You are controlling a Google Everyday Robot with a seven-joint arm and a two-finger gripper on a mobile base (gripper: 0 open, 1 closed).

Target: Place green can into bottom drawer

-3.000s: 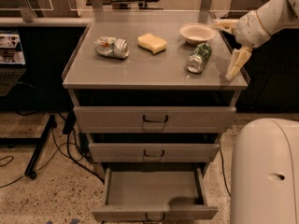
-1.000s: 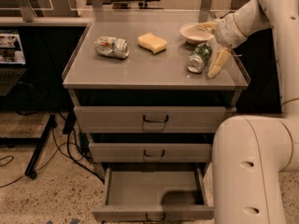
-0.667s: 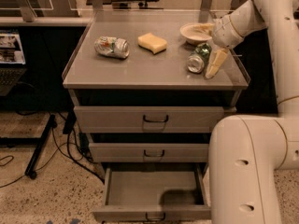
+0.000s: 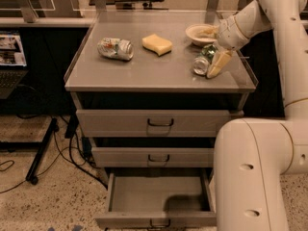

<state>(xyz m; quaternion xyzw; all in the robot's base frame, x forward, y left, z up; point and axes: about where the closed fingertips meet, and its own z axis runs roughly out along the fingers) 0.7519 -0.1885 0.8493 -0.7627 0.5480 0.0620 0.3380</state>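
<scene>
Lying sideways at the right of the grey table point(image 4: 159, 73), the green can point(image 4: 201, 62) is sitting just beside the gripper point(image 4: 214, 67) (it's spread, not pinching), while the bottom drawer point(image 4: 144, 194) is hanging out over speckled floor point(image 4: 62, 196).

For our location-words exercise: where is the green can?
In the camera view, the green can lies on its side, right front of the cabinet top, before the bowl, the gripper beside it.

High front view down on cabinet point(image 4: 159, 76); jaws right.
</scene>
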